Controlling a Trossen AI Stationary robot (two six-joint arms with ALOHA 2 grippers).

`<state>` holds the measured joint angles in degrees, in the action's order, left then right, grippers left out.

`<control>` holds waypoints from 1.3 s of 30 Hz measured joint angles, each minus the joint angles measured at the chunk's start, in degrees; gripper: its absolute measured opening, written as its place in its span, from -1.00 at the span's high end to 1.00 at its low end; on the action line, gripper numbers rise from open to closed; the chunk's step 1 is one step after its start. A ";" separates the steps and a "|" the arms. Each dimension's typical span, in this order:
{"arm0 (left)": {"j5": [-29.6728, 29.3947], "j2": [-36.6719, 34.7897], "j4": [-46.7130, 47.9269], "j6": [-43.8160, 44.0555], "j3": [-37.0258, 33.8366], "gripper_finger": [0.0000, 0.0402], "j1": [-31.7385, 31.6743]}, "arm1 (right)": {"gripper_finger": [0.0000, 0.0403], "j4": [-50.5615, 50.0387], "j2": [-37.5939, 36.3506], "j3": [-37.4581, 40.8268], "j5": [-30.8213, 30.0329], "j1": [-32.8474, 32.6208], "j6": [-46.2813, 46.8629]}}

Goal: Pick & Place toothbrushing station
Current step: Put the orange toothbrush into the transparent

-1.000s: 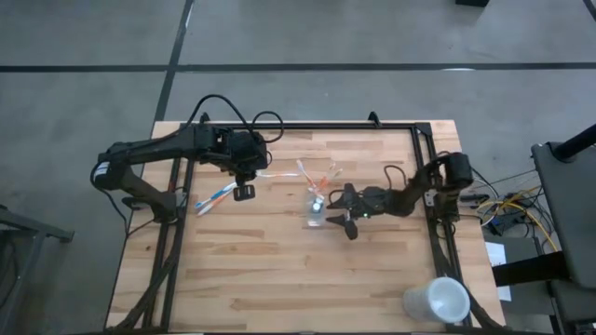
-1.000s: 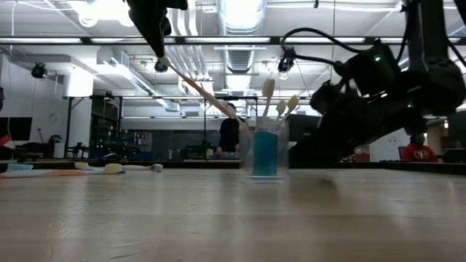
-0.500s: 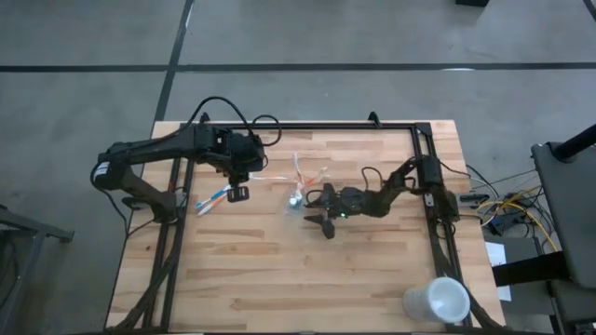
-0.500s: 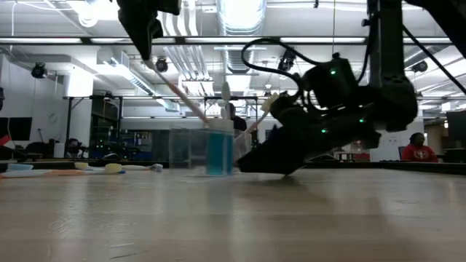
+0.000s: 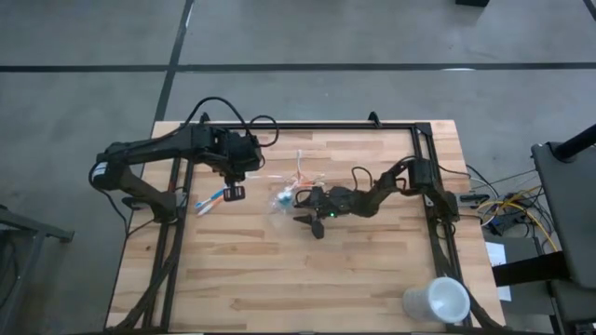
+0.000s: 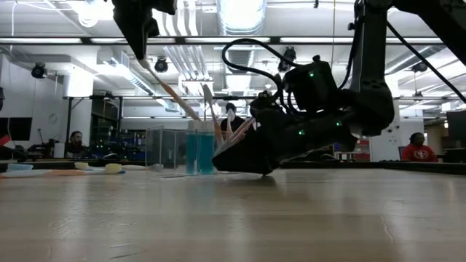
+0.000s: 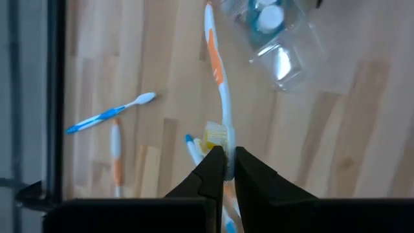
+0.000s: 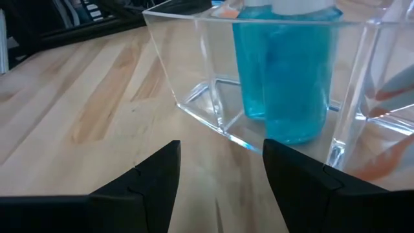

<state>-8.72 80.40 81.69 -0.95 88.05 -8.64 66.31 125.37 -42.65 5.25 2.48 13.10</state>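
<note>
The clear plastic cup point(image 5: 282, 197) stands on its base on the wooden table, with two blue bottles point(image 8: 284, 84) and white-and-orange toothbrushes point(image 5: 304, 173) sticking up out of it. My right gripper point(image 5: 300, 208) lies low beside it on the table's right side, open, its fingertips at the cup's foot. My left gripper point(image 5: 235, 193) hangs above the table left of the cup, shut on a white-and-orange toothbrush point(image 7: 217, 71) whose free end point(image 7: 207, 10) reaches toward the cup. Several more toothbrushes point(image 5: 214, 198) lie flat under the left gripper. My left gripper pinches the toothbrush near one end point(image 7: 226, 150) between its two fingers, from above, pointing steeply down. The brush is lifted clear and slants down from the fingers toward the cup point(image 6: 178, 94). My right gripper has its open fingertips point(image 8: 169, 155) against the cup's lower wall point(image 8: 223, 133). It comes nearly level from the table's right. The cup stays upright on the table.
A larger opaque white cup point(image 5: 436, 300) stands at the table's near right corner. A black frame point(image 5: 307, 126) runs along the far edge and down both sides. Bare wood lies toward the near edge. People point(image 6: 419, 149) show in the room beyond.
My right gripper has gone low along the table toward its left edge, staying open. The clear cup has slid ahead of it toward the left gripper, upright, with the bottles and brushes still in it.
</note>
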 joint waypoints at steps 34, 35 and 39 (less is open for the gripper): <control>-4.97 -0.09 0.19 -0.48 0.00 0.86 -0.02 | -0.07 0.19 -62.96 31.25 -6.03 -7.52 -21.11; -4.95 -0.09 -0.02 -0.49 0.00 0.86 -0.02 | -0.07 0.04 -64.77 32.27 -5.87 -7.52 -21.05; -4.95 -0.09 -0.78 -0.50 0.00 0.86 -0.02 | -0.07 -0.16 -69.34 34.59 -6.97 -7.47 -21.51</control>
<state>-13.67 80.31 80.90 -1.45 88.05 -8.67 66.15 56.03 -8.06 -1.73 -4.98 -8.41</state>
